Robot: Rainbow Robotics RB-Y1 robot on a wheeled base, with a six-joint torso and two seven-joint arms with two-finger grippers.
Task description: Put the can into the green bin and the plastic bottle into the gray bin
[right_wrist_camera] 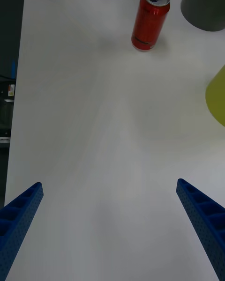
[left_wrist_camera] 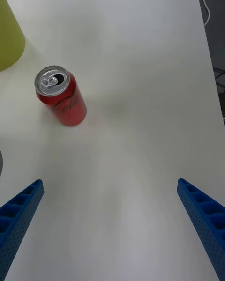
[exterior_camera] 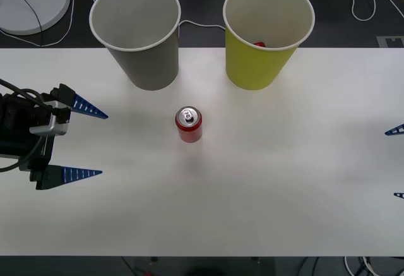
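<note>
Can: red, silver top w/ pull tab, upright on the white table, nothing touching it; sits nearer me than both bins, roughly opposite the gap between them.
Green bin: upright, behind the can & to my right of it; something red shows inside near the far wall, can't tell what.
Gray bin: upright, behind the can & to my left of it; inside looks pale, nothing seen in it.
Plastic bottle: none found on the table.
My left gripper: well to the left of the can, fingers spread wide, holding nothing, high over the table.
My right gripper: far right of the can at the table edge; fingers apart, holding nothing.

Step in hand, my reading: reach & grasp the can. How to do it well: approach level w/ fingers straddling the body, not the rim; close mid-height so it won't tip; lift straight up, clear the green bin's white rim, release over the centre; keep the wrist off the gray bin en route.
</note>
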